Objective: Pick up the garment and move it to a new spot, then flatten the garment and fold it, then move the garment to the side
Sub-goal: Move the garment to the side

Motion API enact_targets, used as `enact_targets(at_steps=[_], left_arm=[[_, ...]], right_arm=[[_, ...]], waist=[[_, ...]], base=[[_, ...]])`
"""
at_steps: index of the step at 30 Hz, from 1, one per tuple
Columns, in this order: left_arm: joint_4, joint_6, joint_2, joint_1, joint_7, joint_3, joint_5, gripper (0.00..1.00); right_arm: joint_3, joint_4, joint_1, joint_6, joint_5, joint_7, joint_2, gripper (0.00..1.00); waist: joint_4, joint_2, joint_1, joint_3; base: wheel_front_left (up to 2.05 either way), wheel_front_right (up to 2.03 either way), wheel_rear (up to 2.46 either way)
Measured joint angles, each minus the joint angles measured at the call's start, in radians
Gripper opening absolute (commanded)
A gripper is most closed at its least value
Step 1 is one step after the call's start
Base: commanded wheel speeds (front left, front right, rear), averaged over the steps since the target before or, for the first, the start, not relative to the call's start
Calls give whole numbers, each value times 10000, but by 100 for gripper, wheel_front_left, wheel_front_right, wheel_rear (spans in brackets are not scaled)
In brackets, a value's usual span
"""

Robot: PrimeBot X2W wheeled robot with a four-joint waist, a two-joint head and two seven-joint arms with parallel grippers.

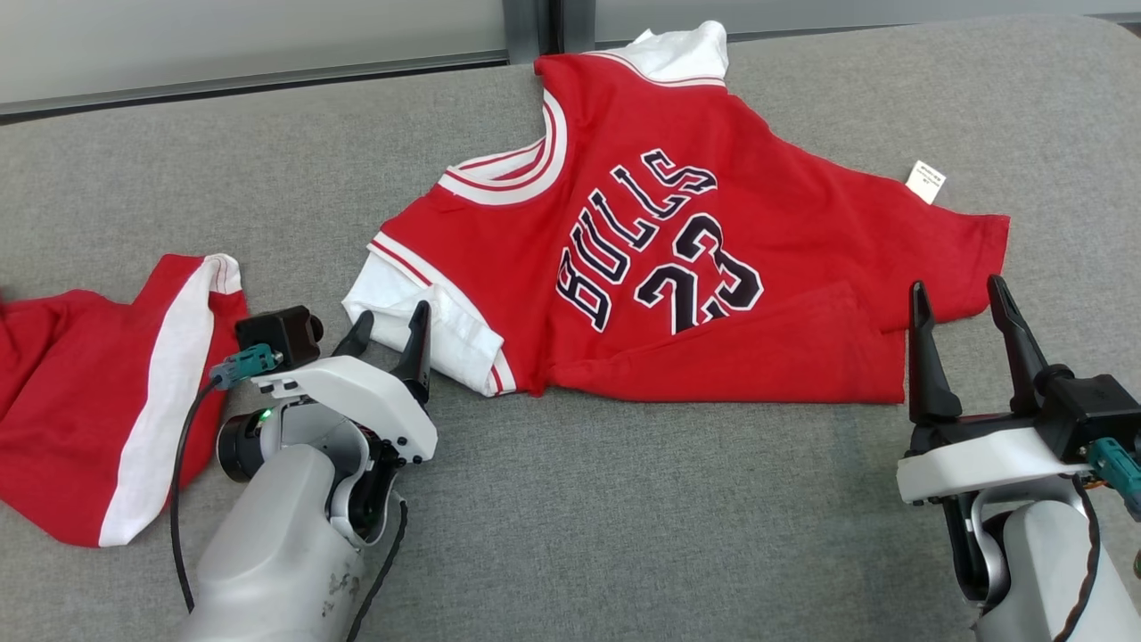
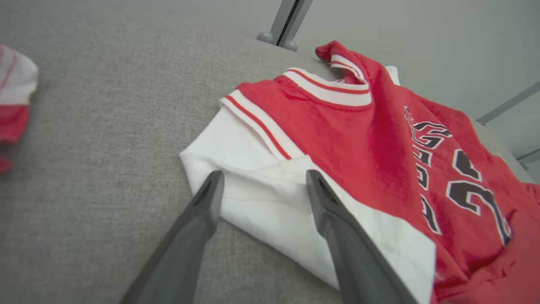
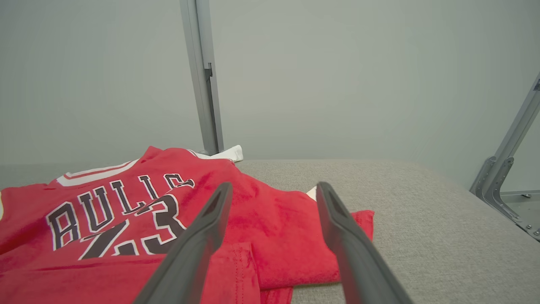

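A red jersey (image 1: pixel 677 250) with white sleeves and "BULLS 23" lettering lies crumpled on the grey cushion, its bottom hem folded over. My left gripper (image 1: pixel 392 323) is open, its fingertips at the near white sleeve (image 2: pixel 253 198), which shows between the two fingers (image 2: pixel 202 215) in the left wrist view. Nothing is held. My right gripper (image 1: pixel 958 299) stands open just off the jersey's lower right corner (image 3: pixel 295 245), fingers pointing over the red cloth (image 3: pixel 126 219) without gripping it.
A second red garment with a white stripe (image 1: pixel 116 401) lies at the left edge. A white tag (image 1: pixel 925 181) sticks out at the jersey's far right. The grey cushion (image 1: pixel 624 517) runs wide in front; a grey wall and metal posts (image 3: pixel 202 76) stand behind.
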State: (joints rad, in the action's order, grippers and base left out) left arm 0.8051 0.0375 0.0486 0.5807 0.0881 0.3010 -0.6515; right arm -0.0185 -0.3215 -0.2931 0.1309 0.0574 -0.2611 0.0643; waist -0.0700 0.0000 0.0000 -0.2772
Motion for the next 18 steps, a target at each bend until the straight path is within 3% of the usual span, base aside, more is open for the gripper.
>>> enact_targets(at_steps=[3,4,5,18], left_arm=[[311,-69,-2,102,-54,113,21,100],[407,-69,-2,166,-50,144,36,41],[472,-67,0,233,-15,157,38,0],[119,337,54,257,1120,-102,-278,0]], right_arm=[[46,-8,-32,0,0,0,-17,100],[54,-6,-46,0,0,0,-23,100],[67,-6,-52,0,-2,0,-29,100],[-21,-297,63,0,-151,0,-38,100]], waist=[[-21,0,0,-44],[-27,0,0,-63],[-32,0,0,-80],[343,0,0,233]], base=[[0,0,0],[0,0,0],[0,0,0],[0,0,0]])
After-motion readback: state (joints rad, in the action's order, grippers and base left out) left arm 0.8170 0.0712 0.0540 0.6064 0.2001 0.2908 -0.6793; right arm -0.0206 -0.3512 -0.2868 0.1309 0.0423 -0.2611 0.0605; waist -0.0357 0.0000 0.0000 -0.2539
